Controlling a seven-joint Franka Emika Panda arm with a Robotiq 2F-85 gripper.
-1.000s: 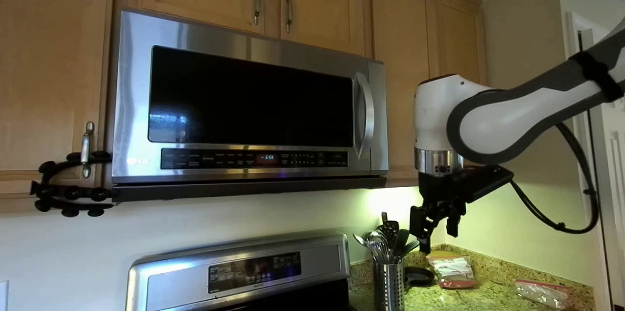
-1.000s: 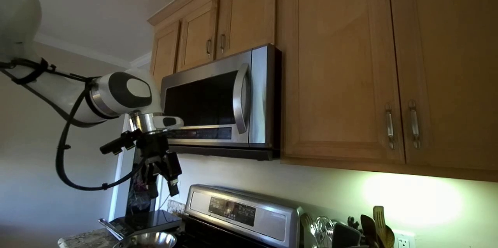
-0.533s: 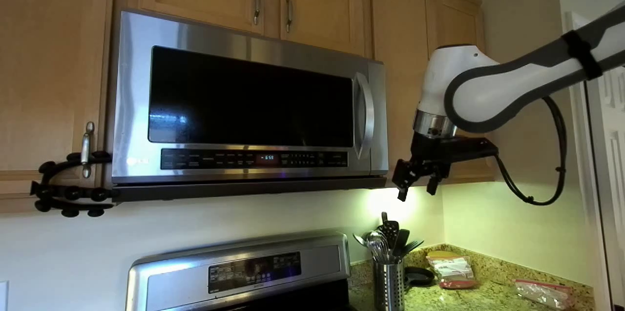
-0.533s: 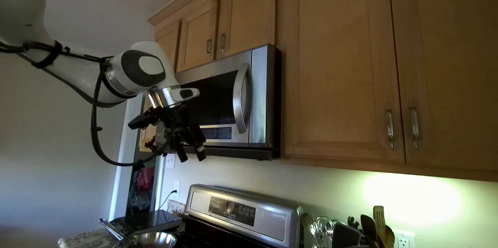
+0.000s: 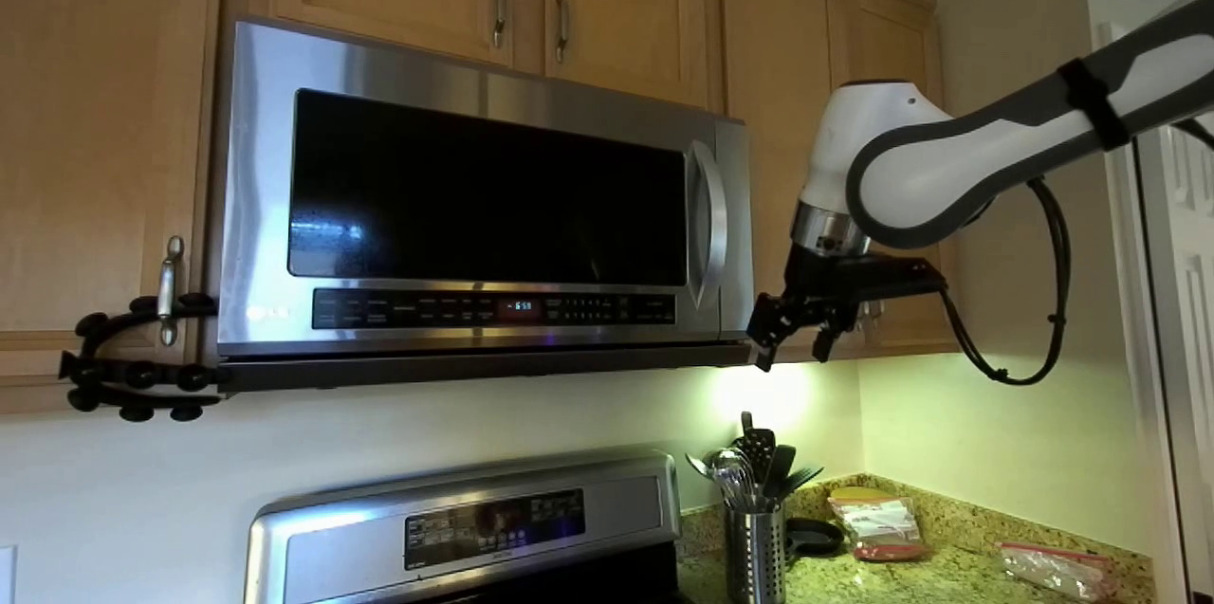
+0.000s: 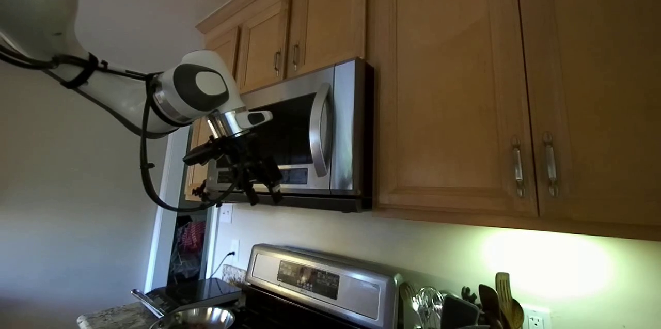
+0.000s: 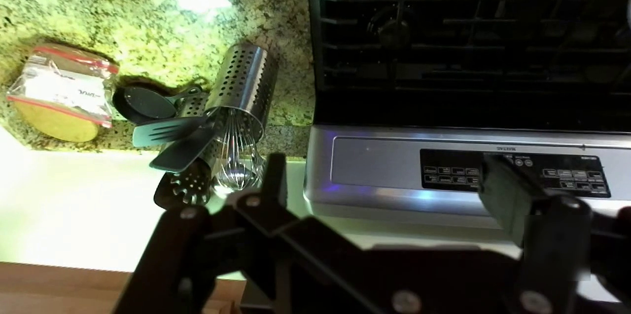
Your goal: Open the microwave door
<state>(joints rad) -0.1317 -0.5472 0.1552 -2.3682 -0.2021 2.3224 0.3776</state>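
Observation:
The microwave door (image 5: 488,192) is shut in both exterior views. It is a steel-framed panel with a dark glass window and a curved steel handle (image 5: 718,225) at one side. The door (image 6: 289,130) is partly hidden behind my arm, but its handle (image 6: 317,130) shows fully. My gripper (image 5: 793,357) hangs tilted downward, apart from the handle and a little lower than its bottom end. The gripper (image 6: 265,198) appears in front of the microwave's lower edge. In the wrist view its fingers (image 7: 387,171) are wide apart with nothing between them. The door is out of the wrist view.
Below are the steel stove panel (image 5: 493,528) and a utensil holder (image 5: 756,552). Wooden cabinets (image 6: 449,81) surround the microwave. A black tripod-like mount (image 5: 142,372) hangs at the microwave's far side. A pan (image 6: 201,317) and plastic bags (image 5: 877,526) lie lower down.
My arm has risen, and the gripper has tilted and moved up toward the microwave's lower edge, more slowly in the last half second. The microwave door has not moved.

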